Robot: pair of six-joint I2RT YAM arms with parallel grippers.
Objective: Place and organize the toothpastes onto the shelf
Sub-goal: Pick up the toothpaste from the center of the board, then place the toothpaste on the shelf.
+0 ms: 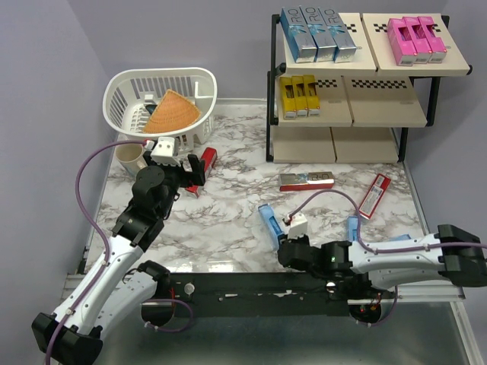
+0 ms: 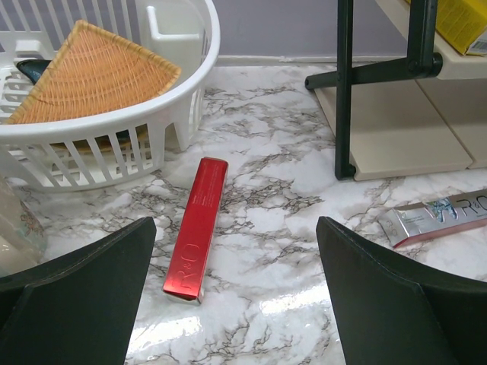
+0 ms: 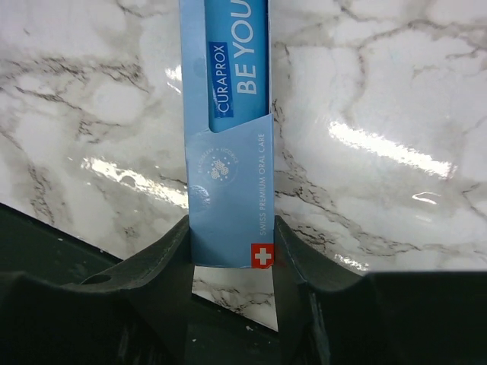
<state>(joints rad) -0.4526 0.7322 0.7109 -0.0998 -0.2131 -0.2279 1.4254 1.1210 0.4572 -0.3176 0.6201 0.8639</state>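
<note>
**Spotter:** What does the right gripper (image 3: pixel 232 255) have?

**Me:** The light blue carton (image 3: pixel 228 114). It lies flat on the marble table (image 1: pixel 228 217) near my bases. I have it by its near end, and the jaws are narrowed until the fingers (image 3: pixel 163 258) press both long edges. I think taking it by the end leaves the rest of its length free to slide onto a tier.

**Spotter:** And the left?

**Me:** The left gripper (image 2: pixel 232 224) is spread as wide as it goes and holds nothing. It hangs over the red carton (image 2: pixel 196 232), which lies just beside the white basket (image 2: pixel 183 106). With the jaws that wide I can straddle it when I come down.

**Spotter:** Where does the blue one go?

**Me:** On the shelf (image 1: pixel 384 110) at the far right. The cartons there are grouped by colour: silver-blue cartons (image 1: pixel 318 34) and pink cartons (image 1: pixel 415 39) on top, yellow cartons (image 1: pixel 299 95) below. The right half of the middle tier looks free, so I'd start a blue row there. A silver carton (image 1: pixel 306 181) is on the table too.
</note>
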